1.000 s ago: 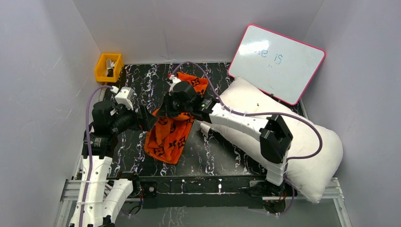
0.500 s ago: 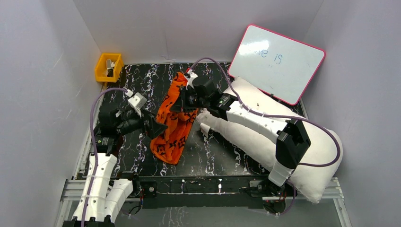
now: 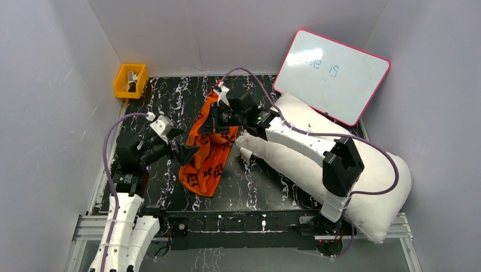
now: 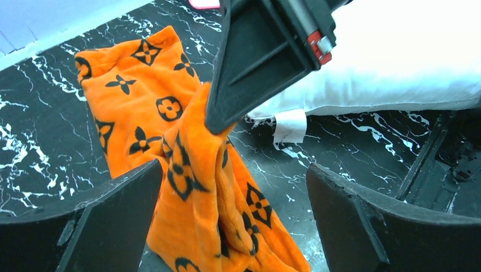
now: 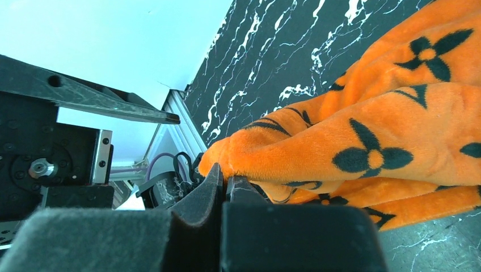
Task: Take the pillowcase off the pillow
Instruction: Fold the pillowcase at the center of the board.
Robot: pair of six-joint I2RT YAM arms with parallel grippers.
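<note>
At the far left corner I see a yellow bin point(image 3: 130, 81) with small pale items I cannot make out. My left gripper point(image 3: 182, 144) hovers with its jaws spread wide and nothing between them, just beside the left edge of the pillowcase point(image 3: 207, 158) but not touching it.

The pillowcase is off the pillow. It is bright orange fleece printed with black four-petal flowers, diamond stars and round emblems, and I cannot read any lettering in the print. Its upper fold is lifted and the rest drapes down onto the black white-veined table point(image 3: 255, 175).

My right gripper point(image 3: 214, 122) is clamped tight on that raised fold. The right wrist view shows both pads pinching the orange edge.

The pillow point(image 3: 374, 181) lies bare and white along the right side of the table, just right of the pillowcase, with the right arm reaching across it. A small white tag point(image 4: 290, 126) hangs at its near-left edge, and any print on it is too small to read.

A pink-framed whiteboard point(image 3: 332, 73) leans at the far right above the pillow's far corner. It carries faint blue writing: I can read "is", but the word before it is smeared.
</note>
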